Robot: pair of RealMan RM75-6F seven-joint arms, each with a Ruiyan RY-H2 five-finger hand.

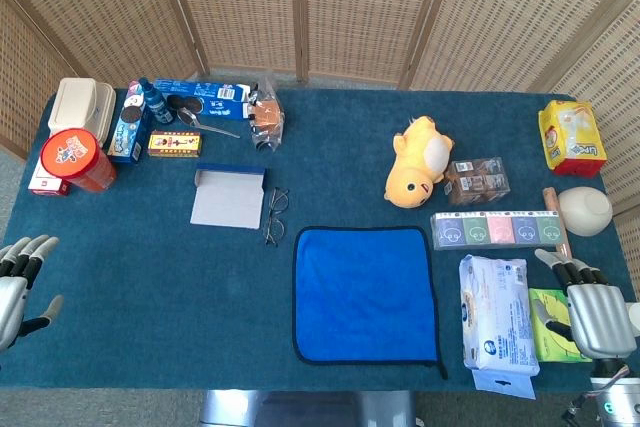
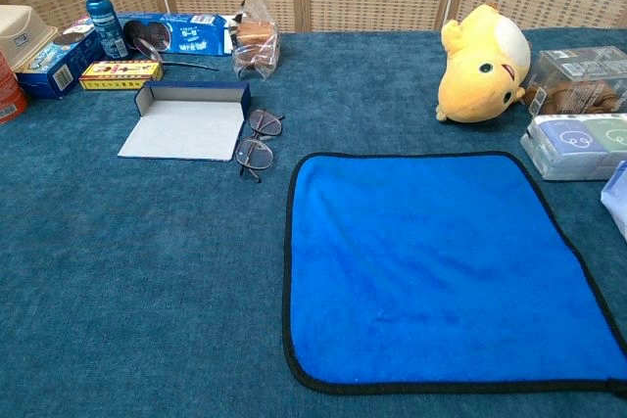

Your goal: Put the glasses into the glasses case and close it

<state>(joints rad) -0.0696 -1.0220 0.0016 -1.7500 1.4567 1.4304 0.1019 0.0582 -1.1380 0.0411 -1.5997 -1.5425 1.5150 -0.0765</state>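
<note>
Both hands hold nothing, fingers spread: left hand (image 1: 18, 282) at the table's left edge, right hand (image 1: 592, 307) far right. Thin wire-framed glasses (image 1: 275, 215) lie just beside the open blue-and-grey glasses case (image 1: 230, 197), left of the blue cloth (image 1: 365, 292).

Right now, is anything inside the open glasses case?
Nothing shows inside the glasses case: its pale inner surface lies bare and open. The glasses lie on the table just beside its right edge. The strip right behind its raised dark flap is hidden in the chest view.
</note>
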